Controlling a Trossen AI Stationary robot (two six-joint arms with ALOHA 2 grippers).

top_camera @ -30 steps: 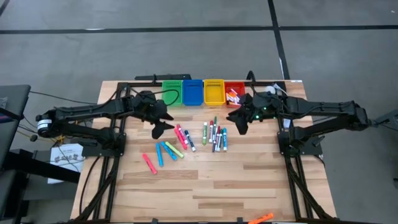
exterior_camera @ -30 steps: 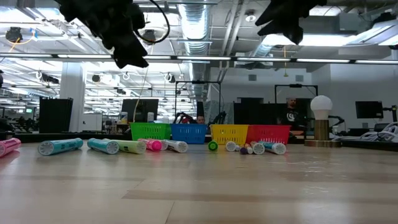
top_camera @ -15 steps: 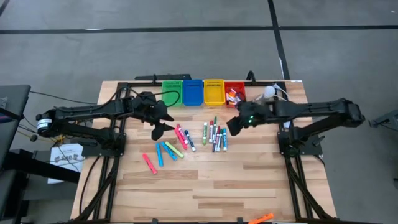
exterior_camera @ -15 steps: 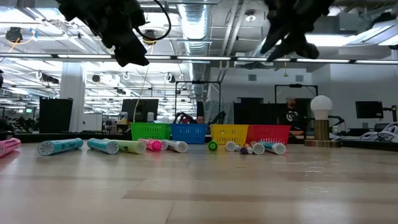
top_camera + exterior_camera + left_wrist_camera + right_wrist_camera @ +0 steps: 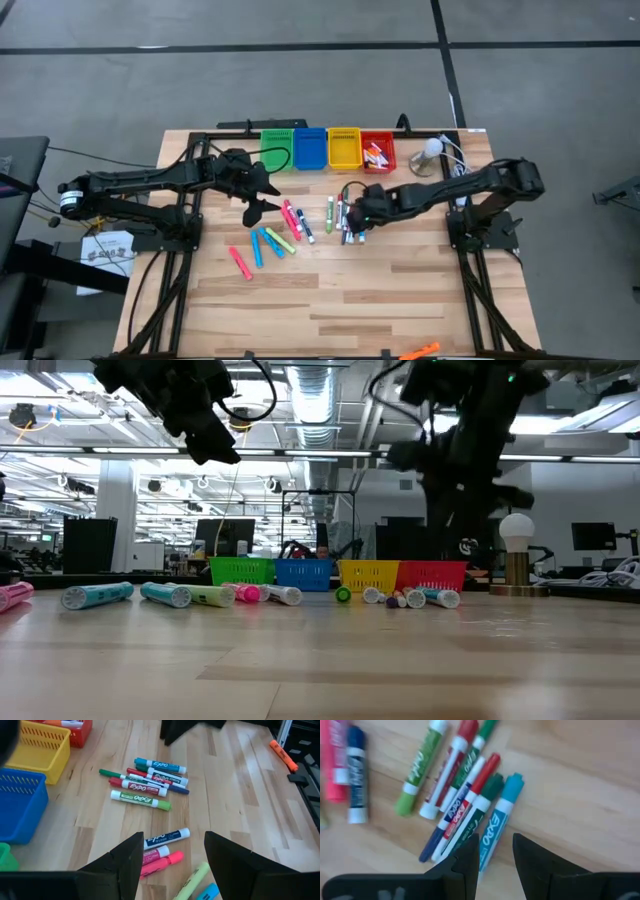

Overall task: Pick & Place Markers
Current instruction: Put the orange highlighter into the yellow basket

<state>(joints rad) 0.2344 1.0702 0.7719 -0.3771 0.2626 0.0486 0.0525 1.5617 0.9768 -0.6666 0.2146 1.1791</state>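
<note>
Many markers lie flat on the wooden table. A middle group (image 5: 345,218) holds green, red, blue and cyan ones; pink and blue ones (image 5: 295,220) lie left of it; cyan and yellow ones (image 5: 270,243) lie nearer. My right gripper (image 5: 496,857) hangs open, pointing steeply down over the middle group, its fingers on either side of a cyan marker (image 5: 499,829), above it. My left gripper (image 5: 172,862) stands open in the air over the pink and blue markers (image 5: 162,851). In the high view the left gripper (image 5: 260,198) is left of the right gripper (image 5: 354,218).
Green (image 5: 277,148), blue (image 5: 310,148), yellow (image 5: 344,148) and red (image 5: 377,162) bins stand in a row at the far edge; the red one holds markers. A white round lamp (image 5: 431,150) stands right of them. An orange marker (image 5: 422,350) lies at the near edge.
My right gripper has come down from beside the red bin, moving toward the table's left and near side, to just over the middle group of markers; its wrist has rolled and tipped further downward. No marker has moved.
</note>
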